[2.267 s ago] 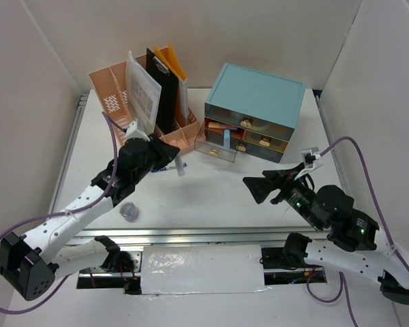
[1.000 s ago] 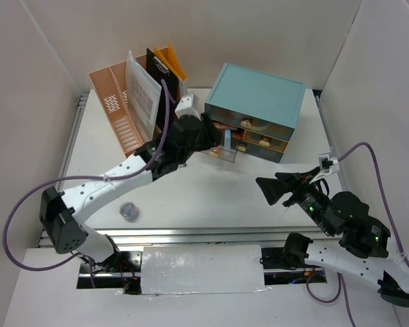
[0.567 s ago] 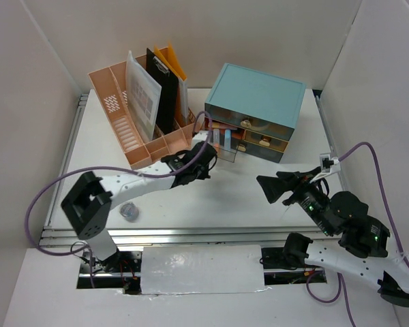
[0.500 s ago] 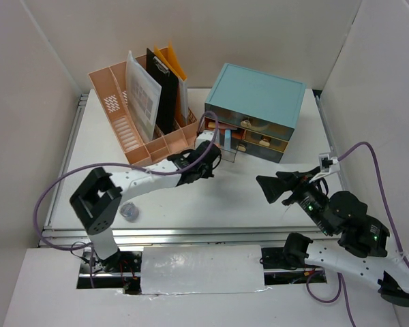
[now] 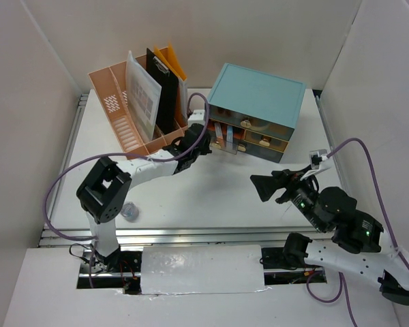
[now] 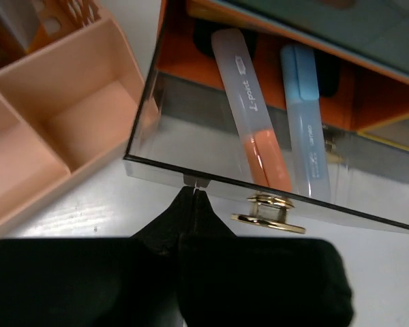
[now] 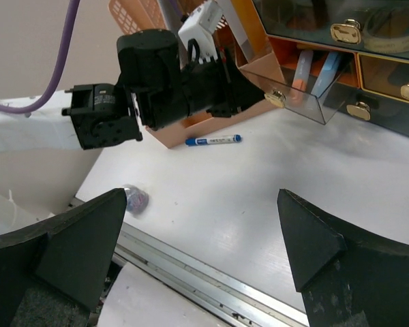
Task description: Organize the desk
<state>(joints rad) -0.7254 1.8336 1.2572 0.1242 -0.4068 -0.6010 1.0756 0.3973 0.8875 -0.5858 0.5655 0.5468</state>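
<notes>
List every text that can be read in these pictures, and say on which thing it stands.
"-point", first letter unclear: on the orange highlighter in the open drawer.
Blue highlighter: print too blurred to read.
Pen on the desk: label too small to read.

The small round object on the desk near the left arm base is too small to identify.

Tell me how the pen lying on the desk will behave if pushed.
The pen looks round and slim, so it will probably roll if nudged sideways. Lying on the smooth white desk, it likely slides easily. It seems light and stiff.
</notes>
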